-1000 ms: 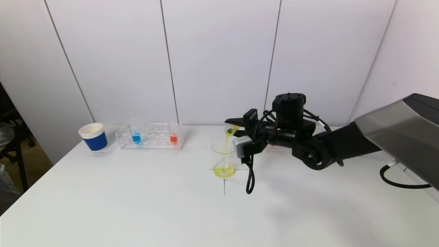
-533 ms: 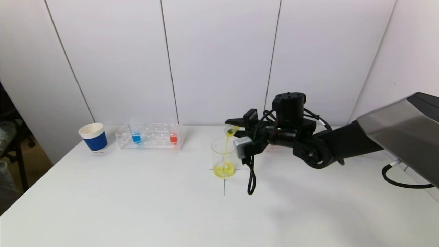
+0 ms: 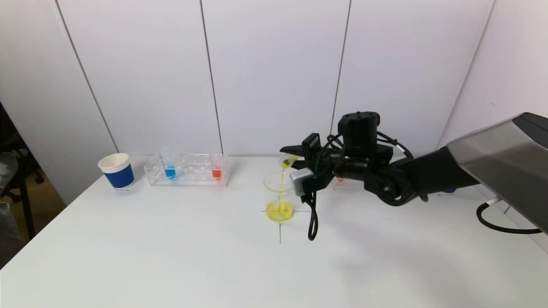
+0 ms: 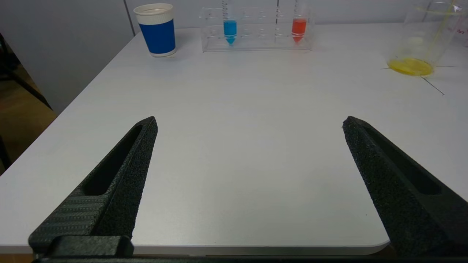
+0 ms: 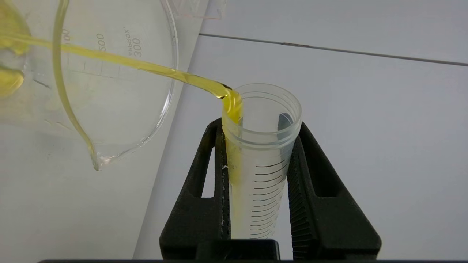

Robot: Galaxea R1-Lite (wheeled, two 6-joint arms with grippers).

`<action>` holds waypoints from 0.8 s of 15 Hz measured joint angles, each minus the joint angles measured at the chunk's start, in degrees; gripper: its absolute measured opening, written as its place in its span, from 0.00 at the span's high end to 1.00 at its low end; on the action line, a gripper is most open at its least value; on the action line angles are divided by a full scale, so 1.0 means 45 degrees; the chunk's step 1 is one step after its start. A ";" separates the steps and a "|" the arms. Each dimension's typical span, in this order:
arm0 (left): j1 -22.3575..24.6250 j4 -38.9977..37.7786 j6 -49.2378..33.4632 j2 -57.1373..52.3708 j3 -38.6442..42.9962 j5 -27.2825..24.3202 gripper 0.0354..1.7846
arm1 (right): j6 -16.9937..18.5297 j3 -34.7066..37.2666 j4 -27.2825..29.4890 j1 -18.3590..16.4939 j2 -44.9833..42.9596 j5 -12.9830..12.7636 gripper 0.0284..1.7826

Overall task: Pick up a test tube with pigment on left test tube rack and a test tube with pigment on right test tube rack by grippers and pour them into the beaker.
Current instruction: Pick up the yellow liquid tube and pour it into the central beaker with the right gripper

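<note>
My right gripper (image 3: 294, 157) is shut on a clear graduated test tube (image 5: 261, 153), tipped mouth-down over the glass beaker (image 3: 279, 194). A thin yellow stream (image 5: 146, 67) runs from the tube's lip into the beaker, where yellow liquid (image 3: 279, 211) pools at the bottom. The left test tube rack (image 3: 187, 171) stands at the back left with a blue tube (image 3: 170, 172) and a red tube (image 3: 216, 172) upright in it. The right rack is mostly hidden behind my right arm. My left gripper (image 4: 250, 122) hovers open and empty over the table's near edge, facing the rack (image 4: 256, 31).
A blue paper cup with a white rim (image 3: 116, 171) stands left of the left rack. A black cable loop (image 3: 312, 222) hangs from my right wrist beside the beaker. The white table (image 3: 171, 256) drops off at its left edge.
The yellow pour goes on and the pool in the beaker has grown a little. My right wrist has held still. The left gripper has not moved.
</note>
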 joint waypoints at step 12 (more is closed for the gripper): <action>0.0003 -0.0005 0.0005 0.0000 0.0000 0.0000 0.01 | -0.1016 -0.0523 0.1029 0.0135 -0.0051 -0.0387 0.73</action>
